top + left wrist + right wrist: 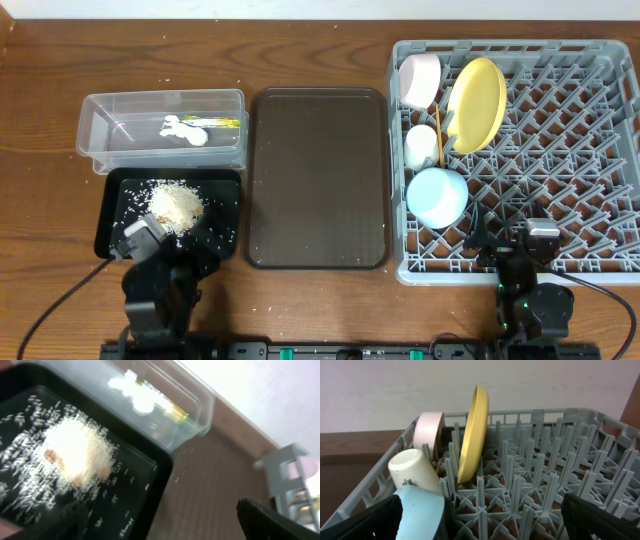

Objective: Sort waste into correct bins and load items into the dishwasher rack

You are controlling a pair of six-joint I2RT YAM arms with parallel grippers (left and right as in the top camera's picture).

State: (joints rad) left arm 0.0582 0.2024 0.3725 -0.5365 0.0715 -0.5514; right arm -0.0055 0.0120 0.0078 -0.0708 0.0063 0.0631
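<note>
Rice scraps (176, 204) lie heaped in the black tray (226, 228), just beyond the left gripper (160, 506), which stands spread and empty at the tray's near edge. The tissue (183, 128) and wrapper (224, 122) sit in the clear tub (160, 97) farther on. The yellow plate (475, 105), blue bowl (437, 197) and cup (421, 146) line the rack's (600, 150) left side, far-left of the right gripper (480, 500), also spread; little seems left to move.

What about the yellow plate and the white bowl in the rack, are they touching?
Apart. The right wrist view shows the yellow plate standing on edge, with a plain dark gap between it and the white bowl to its left.
</note>
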